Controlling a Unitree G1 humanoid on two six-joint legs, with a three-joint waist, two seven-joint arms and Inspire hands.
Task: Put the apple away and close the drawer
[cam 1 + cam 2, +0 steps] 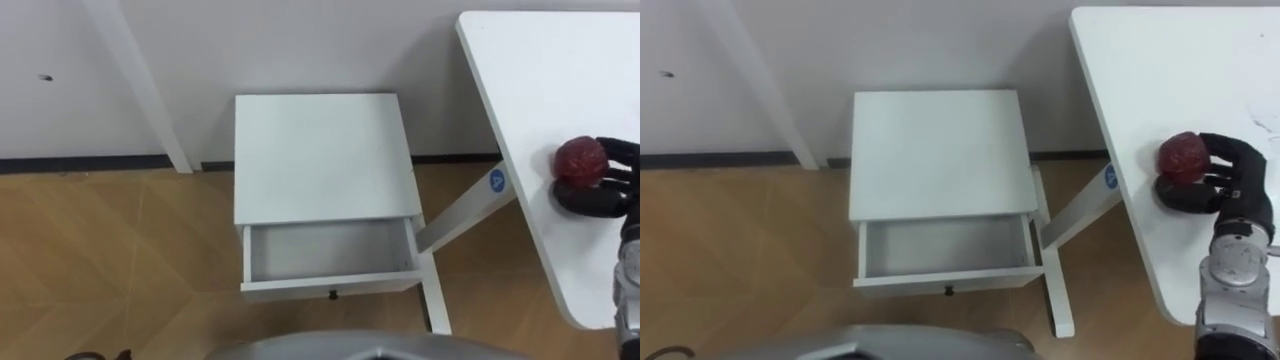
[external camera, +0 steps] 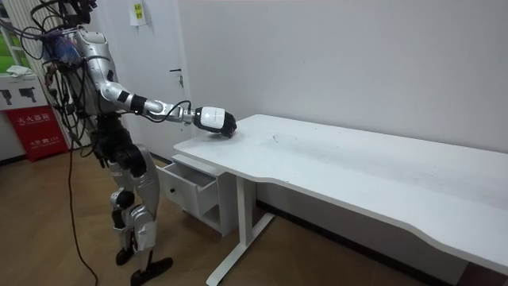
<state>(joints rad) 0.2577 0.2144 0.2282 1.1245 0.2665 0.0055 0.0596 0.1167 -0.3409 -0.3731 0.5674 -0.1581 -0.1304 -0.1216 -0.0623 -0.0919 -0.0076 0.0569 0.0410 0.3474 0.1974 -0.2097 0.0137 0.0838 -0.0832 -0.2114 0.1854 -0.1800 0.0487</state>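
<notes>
A dark red apple (image 1: 582,160) (image 1: 1183,156) lies near the left edge of the white table (image 1: 540,80). My right hand (image 1: 603,188) (image 1: 1228,180) reaches over the table, its dark fingers curled round the apple from the right and its thumb below it. In the room view the same hand (image 2: 216,119) rests at the table's corner. The white cabinet (image 1: 320,150) stands against the wall to the left of the table. Its drawer (image 1: 330,285) is pulled out toward me and shows a bare inside.
The table's slanted white leg and foot (image 1: 437,285) stand right beside the drawer's right corner. A white post (image 1: 150,90) leans along the wall at the left. Wooden floor (image 1: 110,260) spreads left of the cabinet. I stand in front of the drawer (image 2: 190,187).
</notes>
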